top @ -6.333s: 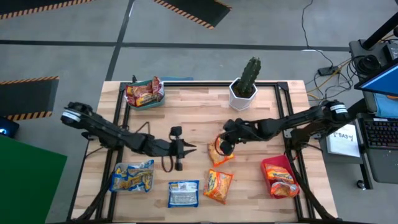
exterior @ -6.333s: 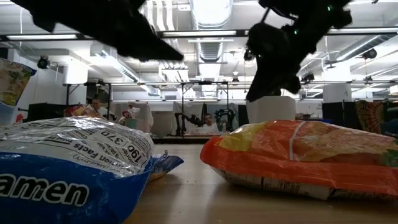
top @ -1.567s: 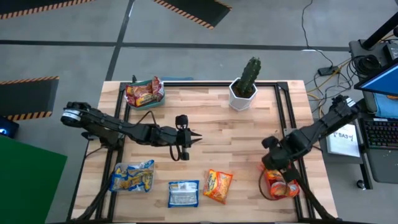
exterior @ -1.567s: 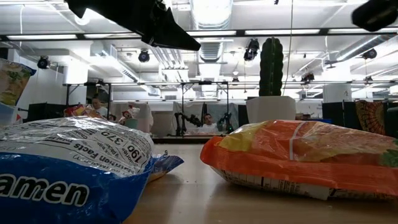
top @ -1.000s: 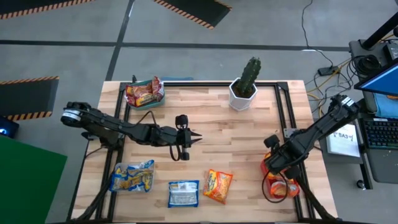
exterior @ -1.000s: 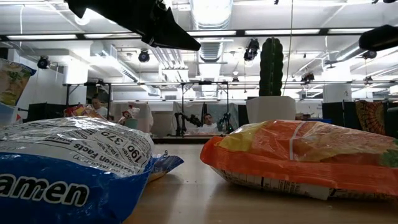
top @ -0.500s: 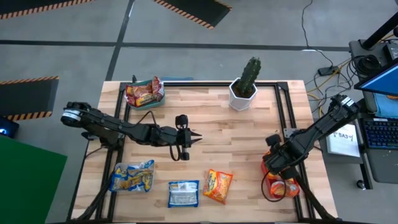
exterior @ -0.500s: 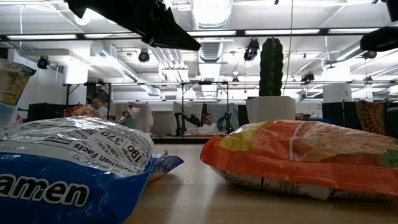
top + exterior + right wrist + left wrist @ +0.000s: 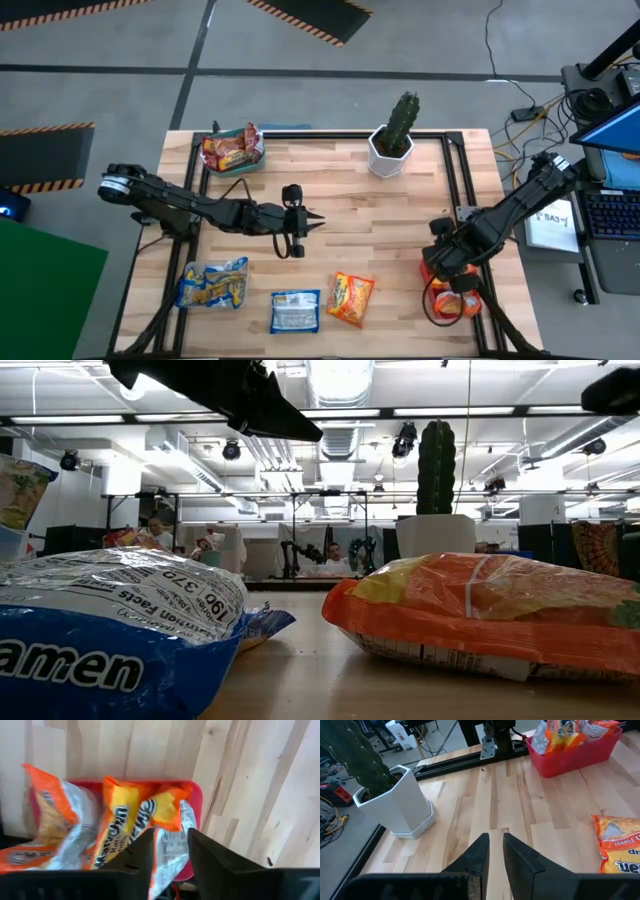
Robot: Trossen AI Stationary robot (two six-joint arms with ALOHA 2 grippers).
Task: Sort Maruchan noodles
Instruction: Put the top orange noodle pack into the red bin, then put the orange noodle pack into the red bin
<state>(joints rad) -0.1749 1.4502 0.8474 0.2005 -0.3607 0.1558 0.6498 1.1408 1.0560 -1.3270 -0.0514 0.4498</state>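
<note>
The right gripper (image 9: 443, 262) is being held over the red tray (image 9: 432, 268) at the table's (image 9: 340, 190) right edge, its fingers (image 9: 142, 851) slightly parted and empty above the orange packets (image 9: 125, 827) piled inside. The left gripper (image 9: 308, 222) is being kept mid-table, jaws nearly closed on nothing. One orange packet (image 9: 350, 298) and a blue one (image 9: 295, 311) are lying loose near the front edge; others are sitting in the front-left (image 9: 212, 284) and rear-left (image 9: 232, 149) trays.
</note>
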